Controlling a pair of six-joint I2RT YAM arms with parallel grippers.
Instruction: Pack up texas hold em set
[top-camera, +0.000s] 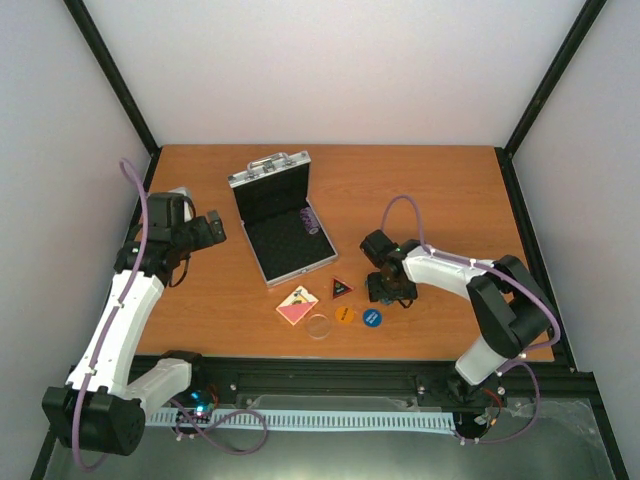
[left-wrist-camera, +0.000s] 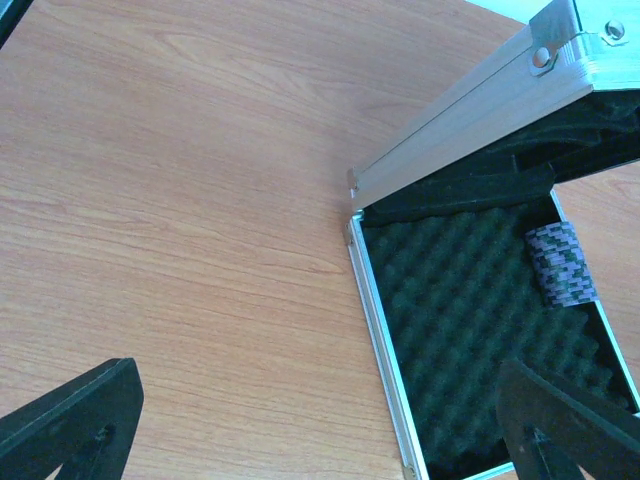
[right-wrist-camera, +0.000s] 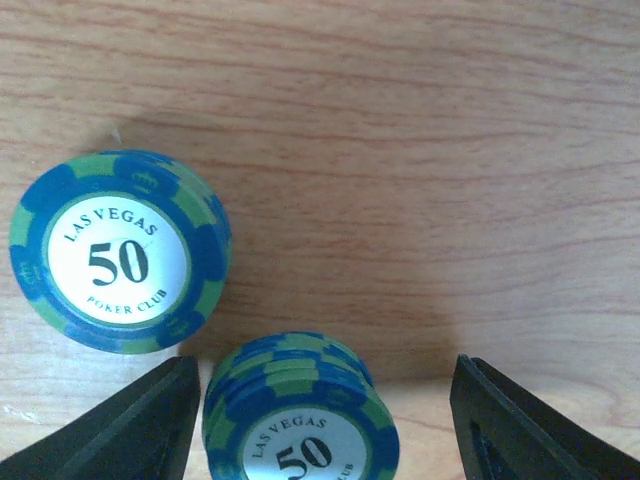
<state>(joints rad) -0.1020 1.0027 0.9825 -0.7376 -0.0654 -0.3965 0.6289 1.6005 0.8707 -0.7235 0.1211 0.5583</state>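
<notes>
Two short piles of chips stand on the surface (top-camera: 450, 200), right of the case (top-camera: 290, 250) and a little nearer than it. The right tool (right-wrist-camera: 320, 400) straddles the nearer stack (right-wrist-camera: 300, 425), fingers spread with a small gap on each side, pinching nothing. The other stack (right-wrist-camera: 120, 255) stands just outside one finger and looks easy to nudge. The chips look hard, smooth-rimmed and loose on each other, so a stack will likely shear; gripping low across opposite rims seems safest. The case's metal rim and its raised lid (left-wrist-camera: 480, 100) need clearing. Its foam is mostly bare beside a row of chips (left-wrist-camera: 560, 265) along the right wall. The left tool (left-wrist-camera: 315, 400), spread wide and empty, hovers left of the case.
</notes>
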